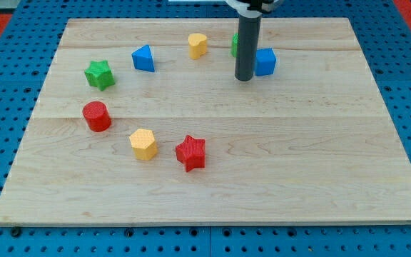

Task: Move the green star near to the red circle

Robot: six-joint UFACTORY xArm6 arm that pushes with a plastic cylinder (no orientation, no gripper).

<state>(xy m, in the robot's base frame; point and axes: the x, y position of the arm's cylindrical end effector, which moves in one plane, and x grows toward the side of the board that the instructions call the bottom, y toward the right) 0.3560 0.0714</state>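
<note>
Camera view, the only one on offer: the wooden table fills the picture, and the landmark to watch is the red circle, sitting at the view's left side. Just above it, toward the view's top and a shade to the right, there's the green star, near the circle but clearly apart, wood showing between them. Up and to the right of the circle sits the blue triangle, and further right again the yellow heart-like block. Down and to the right of the circle, close by, is the yellow hexagon, with the red star just beyond it. Now the rod: it stands upright far to the circle's right, near the view's top, and the tip rests on the table well away from both circle and star. A blue cube sits right beside the rod on its right, and a green block, shape hidden, peeks out behind it. No claw on this arm, so no telling spread or pressed.
</note>
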